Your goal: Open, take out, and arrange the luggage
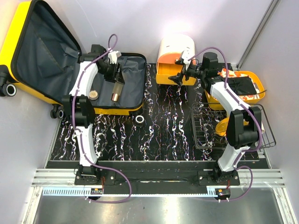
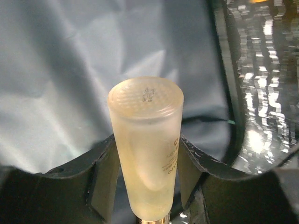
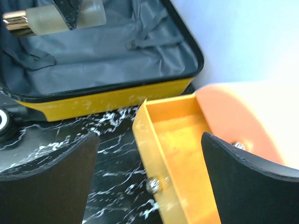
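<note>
Though tiny overhead, bottle [image 2: 145, 121] in left gripper [image 2: 144, 163] shows lettering — close-up.

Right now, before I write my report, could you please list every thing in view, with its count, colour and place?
large glossy yellow hard-shell suitcase: 1, yellow with dark grey lining, far left, open, lid leaning towards the left wall
frosted pale bottle with a gold cap: 1, translucent cream, at the suitcase base, between the left claw's fingers
small round brown object: 1, brown, on the base lining
small drawer cabinet: 1, orange-yellow with a white top, far centre, drawer open
yellow plastic basket: 1, far right, holding dark and patterned items
black wire basket: 1, right side
black marbled mat: 1, black with white veins, on the table
left claw: 1, black, shut on the bottle
right claw: 1, black, open, over the drawer
</note>
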Robot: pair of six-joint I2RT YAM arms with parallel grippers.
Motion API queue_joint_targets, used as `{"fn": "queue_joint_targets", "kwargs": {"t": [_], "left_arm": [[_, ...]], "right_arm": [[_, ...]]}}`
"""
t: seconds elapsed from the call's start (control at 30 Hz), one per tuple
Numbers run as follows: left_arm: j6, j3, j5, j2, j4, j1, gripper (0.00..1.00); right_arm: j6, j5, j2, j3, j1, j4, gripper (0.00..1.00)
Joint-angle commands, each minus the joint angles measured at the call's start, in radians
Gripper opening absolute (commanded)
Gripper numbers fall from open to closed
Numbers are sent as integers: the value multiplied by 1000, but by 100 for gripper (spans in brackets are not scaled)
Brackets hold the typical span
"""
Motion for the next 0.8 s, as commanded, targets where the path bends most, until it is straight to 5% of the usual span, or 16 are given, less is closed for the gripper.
{"fn": "queue_joint_targets", "kwargs": {"t": [0.0, 0.27, 0.4, 0.77], "left_arm": [[-47, 56, 259, -125, -84, -14, 0], [-140, -63, 523, -146, -75, -86, 0], [-200, -112, 619, -134, -47, -129, 0], [-359, -143, 741, -74, 69, -214, 0]], "right_arm": [[-165, -76, -12, -17, 39, 198, 100], [-709, -244, 2, -124, 152, 318, 100], [-765, -333, 51, -149, 189, 478, 98], [-873, -514, 120, -159, 270, 537, 86]]}}
